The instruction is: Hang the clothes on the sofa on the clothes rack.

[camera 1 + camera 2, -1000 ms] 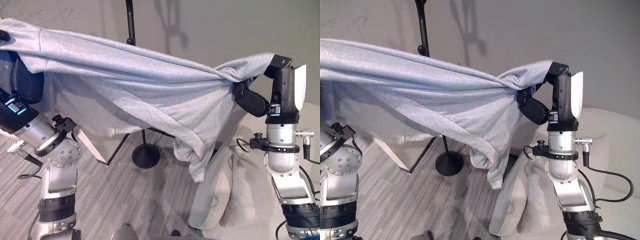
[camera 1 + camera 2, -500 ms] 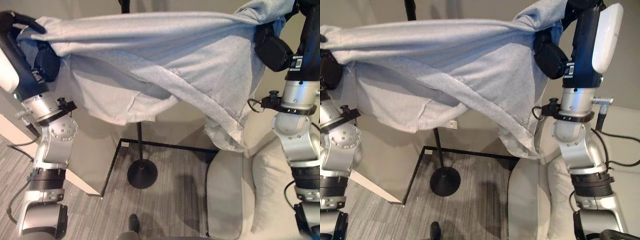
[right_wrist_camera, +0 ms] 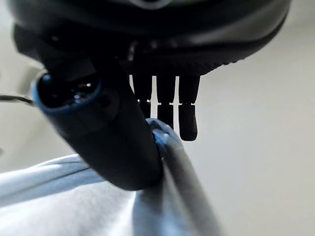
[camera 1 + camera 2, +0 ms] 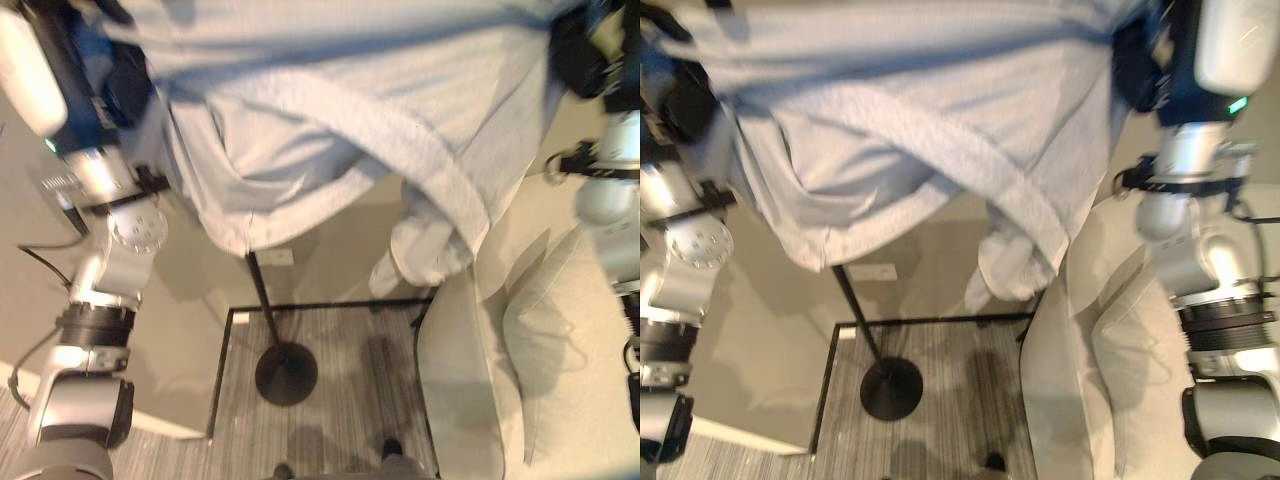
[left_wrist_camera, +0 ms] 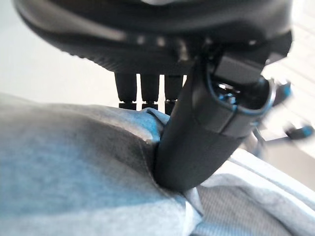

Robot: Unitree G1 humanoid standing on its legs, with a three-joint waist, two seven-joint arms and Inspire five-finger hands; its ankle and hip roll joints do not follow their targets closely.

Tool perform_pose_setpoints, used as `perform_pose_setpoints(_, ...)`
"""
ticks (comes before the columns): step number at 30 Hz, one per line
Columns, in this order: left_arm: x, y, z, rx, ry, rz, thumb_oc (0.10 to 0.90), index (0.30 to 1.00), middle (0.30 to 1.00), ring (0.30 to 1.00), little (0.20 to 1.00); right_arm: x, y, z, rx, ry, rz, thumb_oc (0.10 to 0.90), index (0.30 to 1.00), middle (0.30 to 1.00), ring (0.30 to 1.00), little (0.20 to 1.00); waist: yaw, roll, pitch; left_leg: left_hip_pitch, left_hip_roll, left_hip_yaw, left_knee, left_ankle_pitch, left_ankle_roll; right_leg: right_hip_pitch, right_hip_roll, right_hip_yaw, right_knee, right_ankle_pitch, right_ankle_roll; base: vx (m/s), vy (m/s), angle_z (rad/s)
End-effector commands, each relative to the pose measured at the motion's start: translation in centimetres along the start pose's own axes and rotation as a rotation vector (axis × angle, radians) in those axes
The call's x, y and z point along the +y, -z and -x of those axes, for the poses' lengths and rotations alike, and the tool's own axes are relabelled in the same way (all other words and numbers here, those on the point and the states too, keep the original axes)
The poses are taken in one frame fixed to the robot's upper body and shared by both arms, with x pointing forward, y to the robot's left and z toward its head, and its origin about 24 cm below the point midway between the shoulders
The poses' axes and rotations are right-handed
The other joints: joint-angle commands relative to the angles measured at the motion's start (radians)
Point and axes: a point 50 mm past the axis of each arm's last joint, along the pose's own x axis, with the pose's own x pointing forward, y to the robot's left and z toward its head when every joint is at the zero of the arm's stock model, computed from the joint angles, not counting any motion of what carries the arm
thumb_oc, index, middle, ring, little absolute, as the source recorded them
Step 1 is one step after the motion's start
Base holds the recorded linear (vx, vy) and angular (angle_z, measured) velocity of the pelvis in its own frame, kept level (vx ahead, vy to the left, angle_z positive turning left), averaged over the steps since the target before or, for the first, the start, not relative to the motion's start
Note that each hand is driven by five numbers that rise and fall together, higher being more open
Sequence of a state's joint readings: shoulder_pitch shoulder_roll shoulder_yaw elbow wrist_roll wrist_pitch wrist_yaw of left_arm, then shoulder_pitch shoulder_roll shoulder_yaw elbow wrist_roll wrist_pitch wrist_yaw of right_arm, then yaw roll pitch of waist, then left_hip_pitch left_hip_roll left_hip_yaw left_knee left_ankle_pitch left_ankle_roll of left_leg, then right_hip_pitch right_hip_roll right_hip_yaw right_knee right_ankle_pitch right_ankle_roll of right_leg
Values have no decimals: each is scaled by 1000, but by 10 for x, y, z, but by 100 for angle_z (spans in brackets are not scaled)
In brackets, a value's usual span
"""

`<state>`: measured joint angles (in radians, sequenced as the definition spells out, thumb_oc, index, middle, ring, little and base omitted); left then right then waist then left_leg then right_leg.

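Rising since a second ago, the shirt (image 4: 330,110) now hangs stretched in front of the rack (image 4: 270,320), clear of the sofa (image 4: 470,360), pinched by left hand (image 5: 197,132) and right hand (image 3: 113,147), ready for draping

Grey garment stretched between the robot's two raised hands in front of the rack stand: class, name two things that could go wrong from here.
1. Each hand only pinches an edge of the grey garment between thumb and fingers: left hand, right hand. Either pinch might slip.
2. A loose fold hangs low beside the rack pole and over the sofa; it could snag.
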<state>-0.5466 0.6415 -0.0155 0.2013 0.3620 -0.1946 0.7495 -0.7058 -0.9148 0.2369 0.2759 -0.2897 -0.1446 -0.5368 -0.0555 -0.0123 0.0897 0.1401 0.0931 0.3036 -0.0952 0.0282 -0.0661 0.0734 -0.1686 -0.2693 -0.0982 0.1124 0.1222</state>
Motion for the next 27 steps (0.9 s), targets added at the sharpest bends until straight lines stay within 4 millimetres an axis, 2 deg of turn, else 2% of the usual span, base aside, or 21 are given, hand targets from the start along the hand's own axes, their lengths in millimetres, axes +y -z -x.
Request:
perform_pose_setpoints(1,18,4,-17,-9,-67,-15,400,300,300,300,300,-13,2,-17,22,15,-95,400,300,300,300,300,42,-49,-107,-34,3,-37,8,-16,-14,59,-26,3,34,-85,34,28,-60,3)
perform_pose_setpoints(6,28,34,1,90,-33,-109,400,300,300,300,300,2,13,-6,83,-74,-123,400,300,300,300,300,67,-65,-110,-34,17,-52,8,-14,-29,77,-10,-7,11,-94,33,63,-82,10)
perform_pose_setpoints(9,44,51,6,148,-55,-176,400,300,300,300,300,-2,17,-9,105,-48,-143,400,300,300,300,300,86,-71,-105,-39,23,-63,8,-8,-37,78,-3,-12,11,-98,32,44,-48,10)
perform_pose_setpoints(11,48,54,7,158,-62,-186,400,300,300,300,300,-3,17,-10,104,-40,-152,400,300,300,300,300,89,-72,-105,-42,25,-67,8,-6,-38,77,-1,-13,11,-99,32,10,-22,19)
perform_pose_setpoints(12,55,59,12,171,-66,-208,400,300,300,300,300,-10,14,-14,88,-14,-161,400,300,300,300,300,99,-74,-105,-48,27,-73,8,-4,-40,77,2,-16,11,-101,31,30,-31,19)
perform_pose_setpoints(16,63,70,28,225,-54,-232,400,300,300,300,300,-14,10,-17,71,16,-185,400,300,300,300,300,108,-78,-110,-52,28,-85,8,-6,-40,81,6,-22,11,-107,29,26,-19,17)
perform_pose_setpoints(18,62,76,47,275,-24,-229,400,300,300,300,300,-13,6,-17,66,38,-236,400,300,300,300,300,117,-82,-109,-52,29,-90,8,-8,-39,86,7,-28,11,-110,28,30,-22,16)
perform_pose_setpoints(19,59,78,61,319,-7,-213,400,300,300,300,300,-8,1,-15,61,39,-275,400,300,300,300,300,122,-83,-105,-53,29,-96,8,-9,-38,86,8,-29,11,-112,26,11,-17,7)
perform_pose_setpoints(20,59,78,61,320,-6,-214,400,300,300,300,300,-8,1,-14,62,37,-275,400,300,300,300,300,122,-82,-107,-53,29,-96,8,-9,-38,86,8,-29,11,-112,26,0,0,0)
perform_pose_setpoints(21,56,80,71,351,9,-200,400,300,300,300,300,-3,-2,-12,62,30,-295,400,300,300,300,300,125,-83,-104,-54,28,-98,8,-8,-37,87,8,-30,11,-112,25,0,0,0)
perform_pose_setpoints(25,37,84,110,476,107,-137,400,300,300,300,300,29,-6,14,117,-49,-400,400,300,300,300,300,126,-80,-98,-57,28,-100,8,-9,-33,87,5,-34,11,-112,23,2,-2,9)
perform_pose_setpoints(26,37,85,110,477,111,-138,400,300,300,300,300,29,-6,15,119,-51,-400,400,300,300,300,300,126,-81,-101,-56,28,-100,8,-9,-33,88,5,-34,11,-112,23,-1,4,7)
perform_pose_setpoints(27,22,83,130,541,169,-85,400,300,300,300,300,52,-11,34,171,-107,-487,400,300,300,300,300,124,-77,-97,-56,28,-101,8,-9,-30,88,3,-32,11,-111,21,-3,2,5)
